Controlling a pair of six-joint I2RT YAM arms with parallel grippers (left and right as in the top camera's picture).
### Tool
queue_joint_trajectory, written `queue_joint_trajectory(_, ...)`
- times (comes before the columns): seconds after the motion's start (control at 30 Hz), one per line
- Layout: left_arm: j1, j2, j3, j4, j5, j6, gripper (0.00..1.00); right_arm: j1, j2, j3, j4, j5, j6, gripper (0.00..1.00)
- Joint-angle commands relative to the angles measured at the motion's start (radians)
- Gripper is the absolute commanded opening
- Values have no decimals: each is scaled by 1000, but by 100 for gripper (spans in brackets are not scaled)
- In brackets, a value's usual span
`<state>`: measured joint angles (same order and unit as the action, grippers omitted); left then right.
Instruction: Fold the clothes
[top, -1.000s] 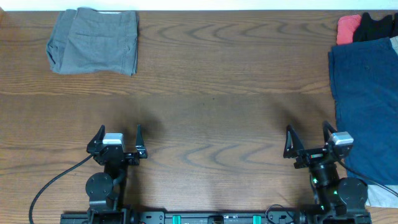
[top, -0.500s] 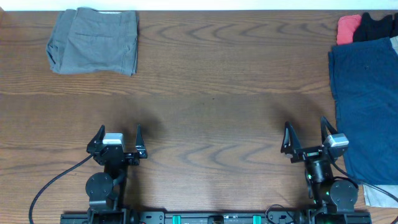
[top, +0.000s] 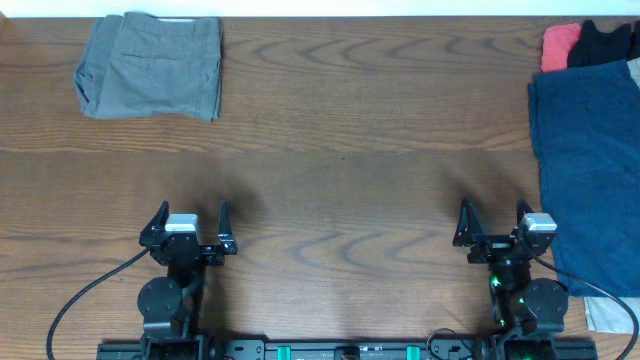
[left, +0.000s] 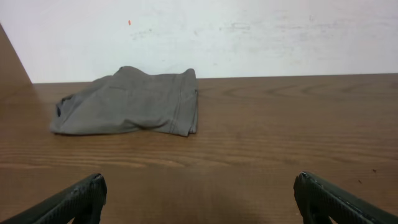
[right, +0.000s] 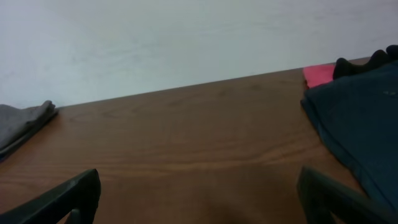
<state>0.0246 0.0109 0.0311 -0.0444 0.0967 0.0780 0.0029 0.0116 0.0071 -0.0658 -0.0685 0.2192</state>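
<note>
Left gripper (top: 191, 213): jaws are standing wide apart, gripping nothing and touching nothing. Bare table (top: 340, 170) is showing between the fingertips (left: 81, 196) in the left wrist view.

Right gripper (top: 493, 212): jaws are likewise standing spread wide and empty, with only tabletop between them.

The grey shorts (top: 150, 66) are lying as a folded bundle well ahead of the left jaws and slightly to their left, at the far edge of the table, well apart from both grippers.

A dark blue garment (top: 590, 160) is lying near the right side of the right jaws and stretching ahead of them. A red cloth (top: 560, 45) and a black cloth (top: 605, 42) are lying beyond it, far ahead and to the right.
</note>
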Motion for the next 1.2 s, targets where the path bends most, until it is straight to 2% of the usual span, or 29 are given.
queue_joint_trajectory(0.0,4,-7,-27,-18,-4,-8,98,-11,-7,-2,-6,23,-17,99)
queue_joint_trajectory(0.2,4,-7,-27,-18,-4,-8,98,-13,-7,-2,-6,32,-47,99)
queue_joint_trajectory(0.37,4,-7,-27,-18,-4,-8,98,-13,-7,-2,-7,23,-287,99)
queue_joint_trajectory(0.43,4,-7,-27,-18,-4,-8,98,-13,-7,-2,-9,24,-334,99)
queue_joint_trajectory(0.57,4,-7,-27,-18,-4,-8,98,-13,-7,-2,-9,26,-326,99)
queue_joint_trajectory(0.73,4,-7,-27,-18,-4,-8,98,-13,-7,-2,-9,27,-221,99)
queue_joint_trajectory(1.17,4,-7,-27,-18,-4,-8,98,-15,-7,-2,-10,43,-236,99)
